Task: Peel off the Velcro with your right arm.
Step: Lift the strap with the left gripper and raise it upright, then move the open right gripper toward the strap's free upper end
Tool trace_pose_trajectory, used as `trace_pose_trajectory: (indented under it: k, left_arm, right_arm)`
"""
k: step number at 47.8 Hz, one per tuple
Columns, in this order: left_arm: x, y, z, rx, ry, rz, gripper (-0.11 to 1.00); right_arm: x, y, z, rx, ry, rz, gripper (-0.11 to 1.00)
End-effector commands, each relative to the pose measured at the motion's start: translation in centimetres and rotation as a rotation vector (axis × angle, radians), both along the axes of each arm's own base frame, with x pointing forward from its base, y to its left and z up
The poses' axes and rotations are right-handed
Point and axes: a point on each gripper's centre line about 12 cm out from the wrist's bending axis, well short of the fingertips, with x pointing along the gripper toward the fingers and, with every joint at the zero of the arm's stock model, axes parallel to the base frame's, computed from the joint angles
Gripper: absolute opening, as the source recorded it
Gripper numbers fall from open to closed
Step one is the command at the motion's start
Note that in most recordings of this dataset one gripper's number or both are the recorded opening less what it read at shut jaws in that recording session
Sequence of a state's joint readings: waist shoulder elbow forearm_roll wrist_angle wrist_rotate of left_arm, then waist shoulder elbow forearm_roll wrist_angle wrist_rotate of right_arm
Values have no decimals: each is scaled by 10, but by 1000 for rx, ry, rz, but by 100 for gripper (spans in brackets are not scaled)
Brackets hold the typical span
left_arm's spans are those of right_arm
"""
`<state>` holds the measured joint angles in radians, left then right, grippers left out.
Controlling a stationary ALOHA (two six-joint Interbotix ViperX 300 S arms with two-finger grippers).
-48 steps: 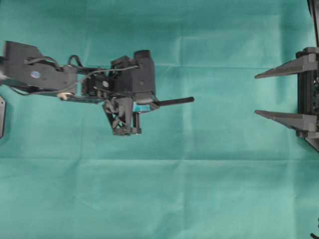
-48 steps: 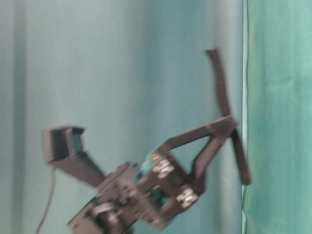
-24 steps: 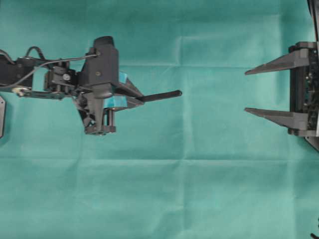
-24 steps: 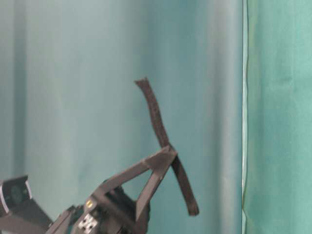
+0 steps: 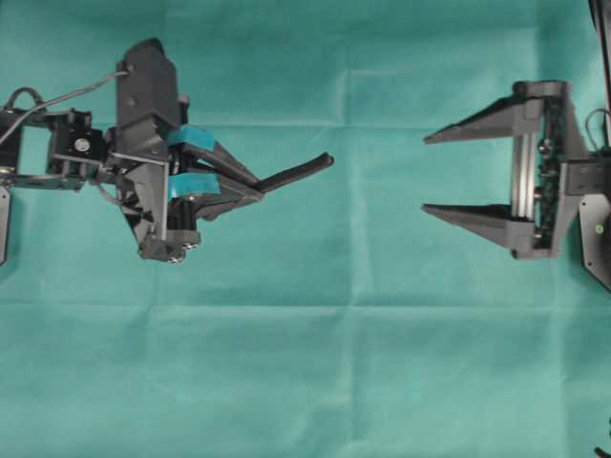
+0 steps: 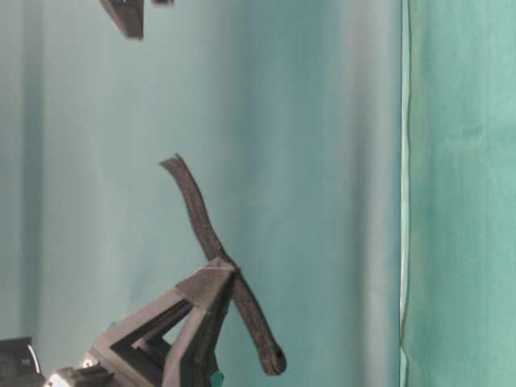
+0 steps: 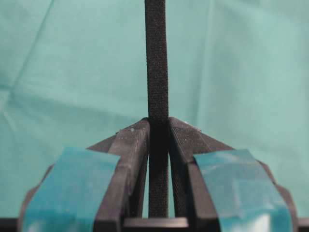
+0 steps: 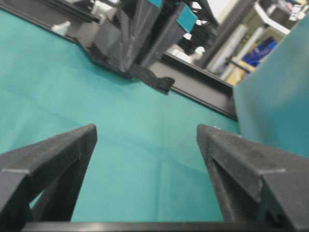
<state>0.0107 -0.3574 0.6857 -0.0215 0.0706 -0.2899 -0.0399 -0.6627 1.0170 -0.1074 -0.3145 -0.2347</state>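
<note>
Left hand (image 5: 256,181), at centre-left of the overhead view, pinches the Velcro (image 5: 298,171), whose long axis points right and slightly up toward the right hand (image 5: 427,174), spread wide, well apart, above the green-covered desk (image 5: 315,363).

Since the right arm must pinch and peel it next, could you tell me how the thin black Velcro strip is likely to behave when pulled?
The thin black Velcro strip looks floppy: its free end curves in the table-level view. It seems light, standing out unsupported from the shut left gripper. The open right gripper may find it bends away unless pinched near the tip.
</note>
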Motion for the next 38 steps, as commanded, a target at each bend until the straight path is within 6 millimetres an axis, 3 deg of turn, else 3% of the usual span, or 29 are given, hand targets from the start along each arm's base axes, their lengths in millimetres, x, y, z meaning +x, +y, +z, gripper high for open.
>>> trace_pose_trajectory:
  k: [1,15,38]
  left_arm:
    - [-3,0,12,-49,-59,19,10]
    - [-10,0,11,-202,-144,73,10]
    - [-19,0,4,-296,-180,101,10]
  right_arm:
    - [8,-4,10,-19,-39,-13,62]
    - [30,-12,3,-122,-64,-26,62]
    - [65,-22,-6,-227,-104,-44,62]
